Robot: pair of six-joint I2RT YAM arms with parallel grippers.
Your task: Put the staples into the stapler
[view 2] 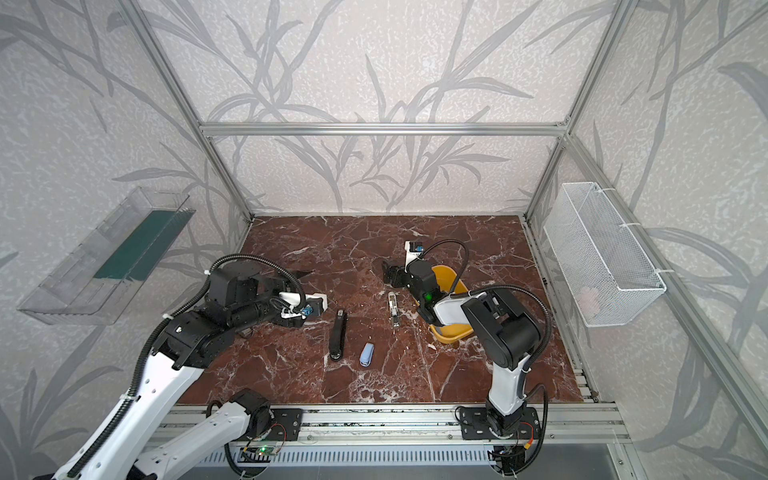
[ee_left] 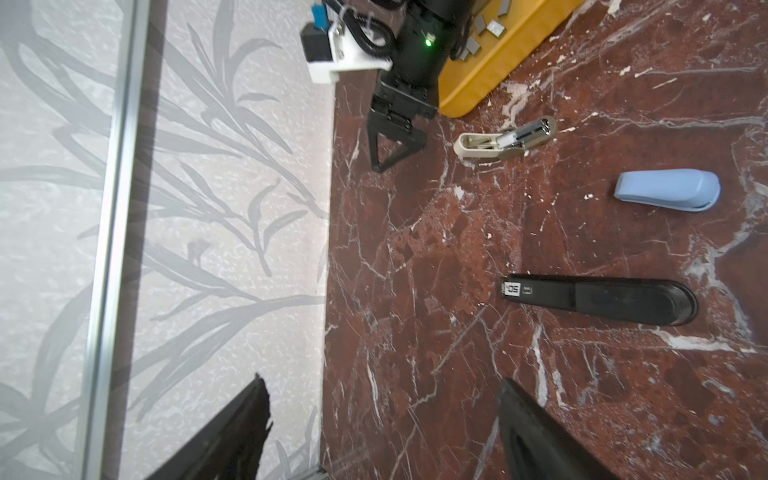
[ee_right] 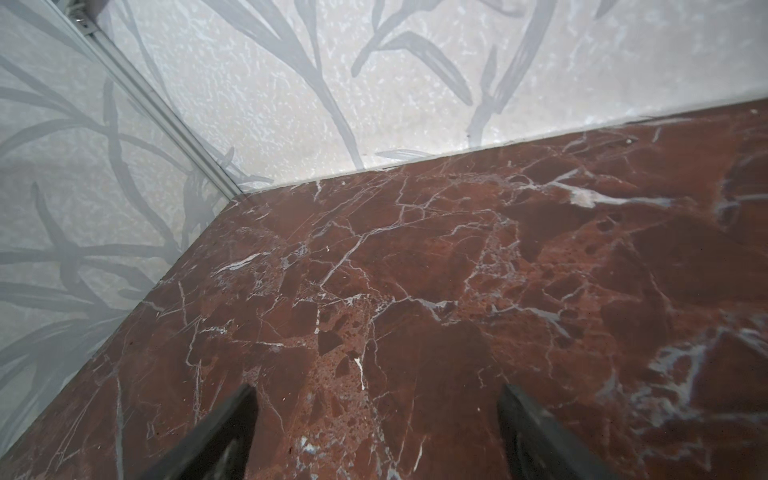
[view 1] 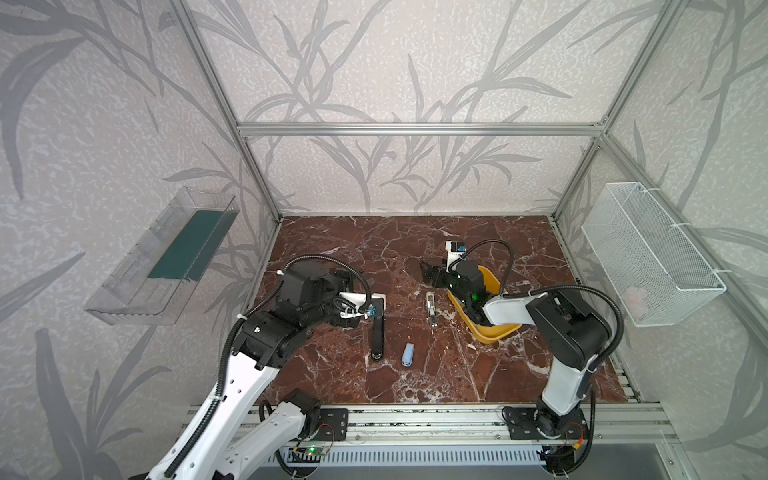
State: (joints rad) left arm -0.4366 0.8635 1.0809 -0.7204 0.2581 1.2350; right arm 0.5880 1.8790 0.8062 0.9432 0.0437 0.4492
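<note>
1. Your left gripper [ee_left: 381, 380] and right gripper [ee_right: 376, 386] both gape wide, empty.
2. The yellow tray [view 1: 494, 332] sits under your right arm.
3. The black stapler [ee_left: 602, 299] reads "50" (other print too small).
4. The beige stapler [ee_left: 505, 141] lies open beside the tray.
5. The staples [ee_left: 494, 28] lie in the tray.

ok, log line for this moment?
left hand: open, empty | right hand: open, empty | beige stapler: lying open | staples: in yellow tray

Left arm [view 1: 243, 384] and right arm [view 1: 563, 388] had white shell links and black joint housings. Black corrugated conduit [view 1: 614, 320] ran along each. Green LED [view 1: 474, 296] glowed on right wrist. White camera bracket [view 1: 353, 298], blue connector [view 1: 371, 310]. Black base plates [view 1: 515, 428] carried thin red wires.
</note>
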